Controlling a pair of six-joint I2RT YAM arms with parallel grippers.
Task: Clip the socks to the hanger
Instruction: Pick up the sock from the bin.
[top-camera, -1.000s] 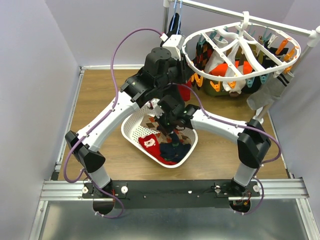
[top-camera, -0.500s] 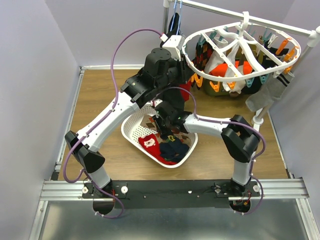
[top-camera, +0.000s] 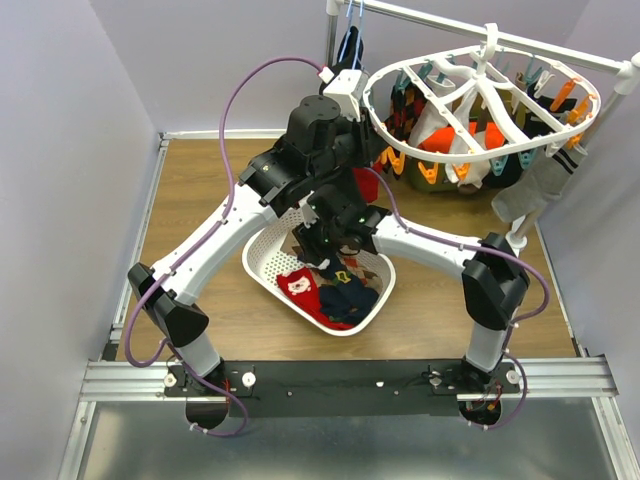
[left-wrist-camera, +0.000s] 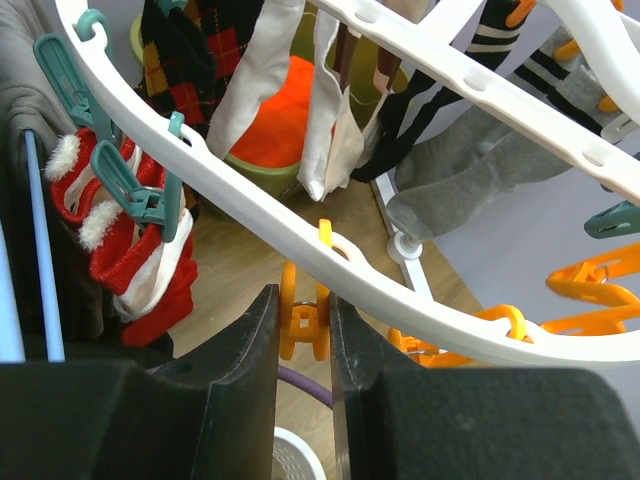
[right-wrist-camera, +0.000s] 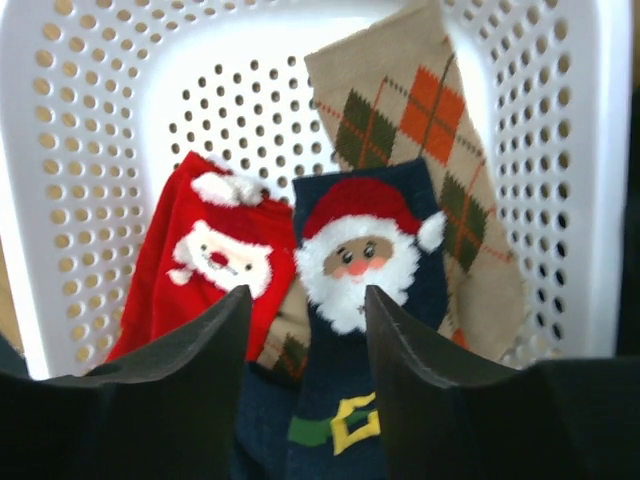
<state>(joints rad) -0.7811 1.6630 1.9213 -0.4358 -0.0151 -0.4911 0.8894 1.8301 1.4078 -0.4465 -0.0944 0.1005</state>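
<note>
My right hand (right-wrist-camera: 307, 300) hangs released over the white perforated plastic laundry basket (right-wrist-camera: 100, 150). Its jaws are apart with nothing between them, just above the navy Santa-face sock (right-wrist-camera: 355, 260). A red Santa sock (right-wrist-camera: 215, 265) lies touching that one on the left, and a tan argyle sock (right-wrist-camera: 420, 120) lies at its other side. The basket sits on the wooden counter (top-camera: 200, 200) between the arms.

My left hand (left-wrist-camera: 303, 298) is up at the large white oval plastic clip hanger (left-wrist-camera: 260, 205), far right, clenched on a dangling orange plastic clip (left-wrist-camera: 303, 330) at the ring's left side.

My worries: coming down from here, I judge the fingers could pinch the navy and red socks together, or catch in the basket's holes. Up top, my hold on the clip looks thin. If it slips out, the clip snaps shut before a sock arrives, and the free-hanging ring may swing away.
</note>
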